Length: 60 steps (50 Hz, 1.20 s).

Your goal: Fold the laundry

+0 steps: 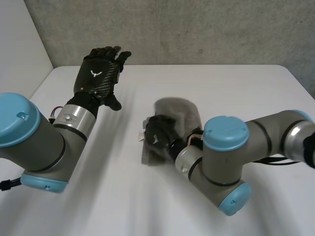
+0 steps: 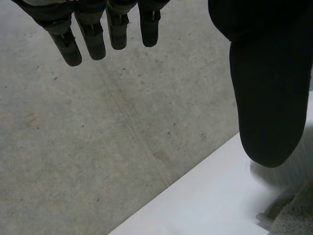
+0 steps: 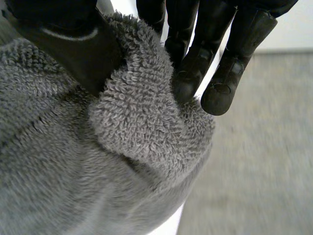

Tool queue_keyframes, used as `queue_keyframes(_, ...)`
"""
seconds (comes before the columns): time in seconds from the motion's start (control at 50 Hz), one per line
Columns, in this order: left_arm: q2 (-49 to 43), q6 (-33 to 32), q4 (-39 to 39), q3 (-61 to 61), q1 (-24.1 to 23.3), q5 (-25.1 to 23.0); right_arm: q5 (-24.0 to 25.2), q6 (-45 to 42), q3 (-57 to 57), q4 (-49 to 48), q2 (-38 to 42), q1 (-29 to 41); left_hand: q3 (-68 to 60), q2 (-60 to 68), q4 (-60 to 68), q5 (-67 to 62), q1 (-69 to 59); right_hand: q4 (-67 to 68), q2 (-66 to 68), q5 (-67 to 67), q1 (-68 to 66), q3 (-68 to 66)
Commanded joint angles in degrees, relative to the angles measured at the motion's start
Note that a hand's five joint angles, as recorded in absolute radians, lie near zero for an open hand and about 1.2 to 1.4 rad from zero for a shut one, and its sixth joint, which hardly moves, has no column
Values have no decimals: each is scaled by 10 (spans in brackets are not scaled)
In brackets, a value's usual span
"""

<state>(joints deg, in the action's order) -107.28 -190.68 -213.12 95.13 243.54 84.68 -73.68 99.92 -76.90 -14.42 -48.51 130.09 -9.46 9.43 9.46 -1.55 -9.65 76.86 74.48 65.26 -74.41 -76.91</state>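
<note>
1. The right arm [image 1: 224, 162] covers part of the grey towel [image 1: 179, 114], whose outline is smeared and hard to make out.
2. The right hand [image 1: 158, 135] lies low over the towel, its thumb and fingers [image 3: 193, 68] clamped on a bunched fold.
3. The towel sits on the bench [image 1: 236, 93], under and just past that hand's fingertips.
4. Farther off, the left hand [image 1: 101, 69] is raised with fingers straight and apart, holding nothing, well apart from the towel.

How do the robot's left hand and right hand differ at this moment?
The left hand is open, fingers straight, holding nothing; the right hand pinches a fold of the grey towel between thumb and fingers. The left hand is apart from the towel; the right hand is on it, near the middle of the table. Both are black.
</note>
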Motion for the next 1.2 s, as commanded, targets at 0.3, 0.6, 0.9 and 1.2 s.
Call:
queue_keyframes(0.3,-7,20,5,-13,-3,7,13,557,-71,-64,-146,-105,-5,6,5,16,-4,-669,-645,-653,644,669)
queue_keyframes(0.6,-126,102,126,-155,-62,7,20,788,-33,77,-149,-193,-9,9,9,12,-7,-669,-645,-653,644,669)
queue_keyframes(0.9,-260,139,196,-268,-106,7,17,814,42,170,-45,-193,-11,11,11,10,-9,-669,-645,-653,644,669)
queue_keyframes(1.2,-286,112,193,-229,-103,17,14,788,73,167,-11,-172,-8,8,8,13,-6,-669,-645,-653,644,669)
